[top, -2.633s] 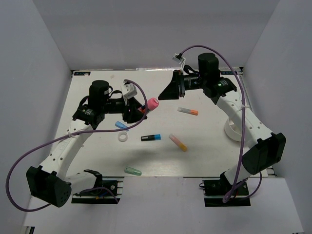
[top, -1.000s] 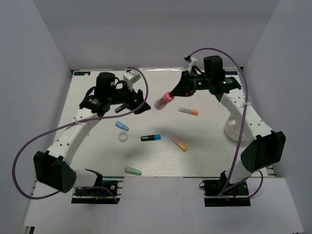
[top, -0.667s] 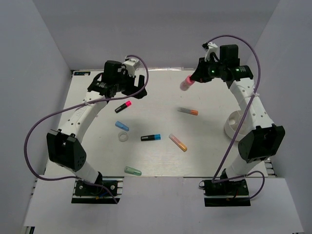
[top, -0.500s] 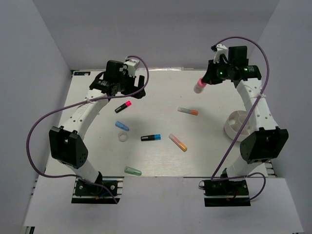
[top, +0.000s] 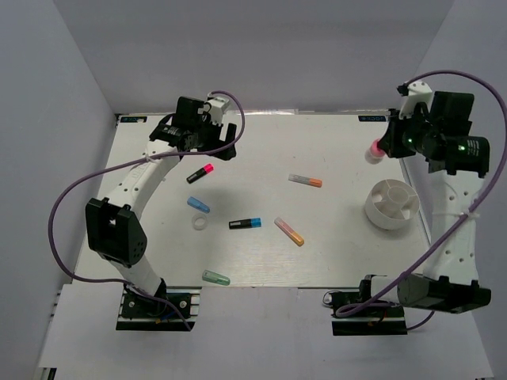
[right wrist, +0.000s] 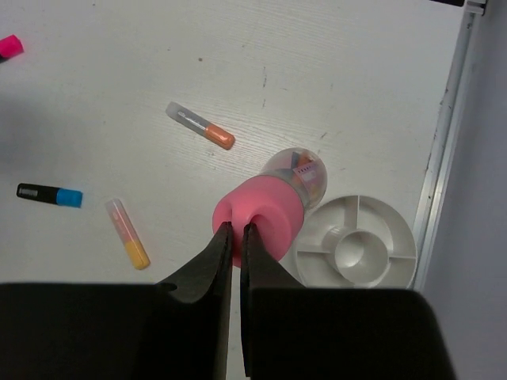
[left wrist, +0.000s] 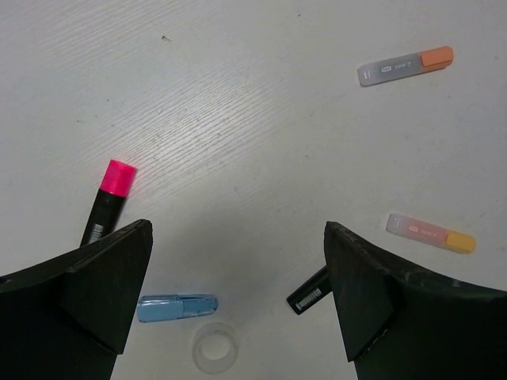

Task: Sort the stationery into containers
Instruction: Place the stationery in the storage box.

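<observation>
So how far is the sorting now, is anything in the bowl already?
Nothing looks done yet: the white bowl shows only empty compartments. In hand: the right gripper is shut on a pink-capped tube, raised near the bowl. The left gripper hangs open, holding nothing. Left on the table: the black marker with pink cap, five other small pieces and a white ring.

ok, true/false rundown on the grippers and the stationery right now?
The right gripper is shut on the pink-capped tube. True.
The left gripper holds the black-and-pink marker. False: it is open and holds nothing; that marker lies on the table.
The white container holds a marker. False: no piece shows in it.
The white ring lies beside the blue piece. True.
The green piece lies closest to the table's near edge. True.
</observation>
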### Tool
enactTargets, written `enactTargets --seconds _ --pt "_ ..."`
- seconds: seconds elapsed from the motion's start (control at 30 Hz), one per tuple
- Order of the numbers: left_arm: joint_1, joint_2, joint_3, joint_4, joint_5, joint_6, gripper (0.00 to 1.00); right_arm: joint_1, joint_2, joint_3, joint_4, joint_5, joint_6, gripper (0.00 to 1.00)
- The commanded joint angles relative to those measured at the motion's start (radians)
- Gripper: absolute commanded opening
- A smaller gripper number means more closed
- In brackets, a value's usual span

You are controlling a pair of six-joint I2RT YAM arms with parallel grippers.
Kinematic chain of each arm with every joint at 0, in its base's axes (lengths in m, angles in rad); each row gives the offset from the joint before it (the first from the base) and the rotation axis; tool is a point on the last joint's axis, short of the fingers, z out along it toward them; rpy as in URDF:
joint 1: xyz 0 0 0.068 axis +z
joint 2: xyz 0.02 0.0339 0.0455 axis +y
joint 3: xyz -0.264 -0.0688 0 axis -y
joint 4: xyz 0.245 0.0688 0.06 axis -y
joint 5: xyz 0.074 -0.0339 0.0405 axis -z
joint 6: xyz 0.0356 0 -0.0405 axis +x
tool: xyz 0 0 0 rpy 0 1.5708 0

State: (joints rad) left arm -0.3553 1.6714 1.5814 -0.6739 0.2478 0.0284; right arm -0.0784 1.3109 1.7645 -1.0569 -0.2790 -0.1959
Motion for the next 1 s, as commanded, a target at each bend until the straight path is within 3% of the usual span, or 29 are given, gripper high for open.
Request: enactTargets --seconds 0.0,0.17,0.5,0.97 --pt "0.001 -0.012 0.014 0.017 0.028 -0.007 0.98 -0.038 -0.039 -0.023 -0.031 -0.002 -0.027 0.00" --pt "0.001 -0.002 0.017 0.011 0.061 -0.018 0.98 -0.128 -0.042 -0.082 -0.093 -0.009 -0.066 0.00" --pt "0.001 -0.022 0.002 -0.001 0.054 -0.001 0.98 -0.316 0.063 0.003 -0.244 -0.134 -0.166 0.00" --pt "0.001 -0.027 -0.028 0.023 0.113 -0.004 0.98 -0.414 0.175 0.079 -0.252 -0.181 -0.207 0.00"
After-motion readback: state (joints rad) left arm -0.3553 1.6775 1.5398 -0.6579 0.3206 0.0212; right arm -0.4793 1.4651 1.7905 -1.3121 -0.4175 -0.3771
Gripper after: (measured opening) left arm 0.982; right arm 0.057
